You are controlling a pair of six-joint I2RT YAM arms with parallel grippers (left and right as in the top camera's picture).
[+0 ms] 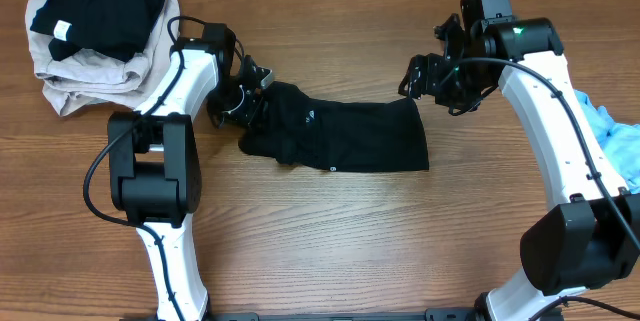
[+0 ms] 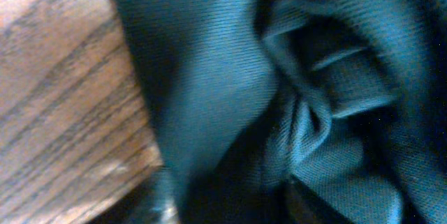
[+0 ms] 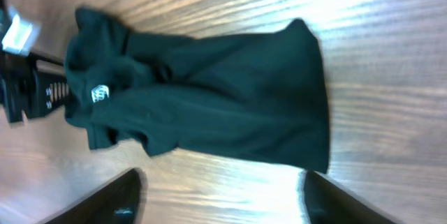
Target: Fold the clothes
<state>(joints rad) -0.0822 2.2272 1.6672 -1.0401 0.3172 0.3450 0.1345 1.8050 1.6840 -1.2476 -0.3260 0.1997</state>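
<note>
A black garment (image 1: 345, 139) lies spread across the middle of the wooden table, its left end bunched up. A small white logo shows on it in the right wrist view (image 3: 209, 98). My left gripper (image 1: 242, 101) is down on the bunched left end. In the left wrist view the dark cloth (image 2: 209, 77) fills most of the frame, and folds of it sit between the barely visible fingers (image 2: 230, 206). My right gripper (image 1: 415, 73) hovers well above the garment's right edge. It is open and empty in the right wrist view (image 3: 220, 196).
A stack of clothes sits at the far left corner, a black piece (image 1: 100, 6) on beige ones (image 1: 85, 79). A light blue cloth (image 1: 615, 141) lies at the right edge beside the right arm. Bare wood (image 1: 350, 241) runs in front of the garment.
</note>
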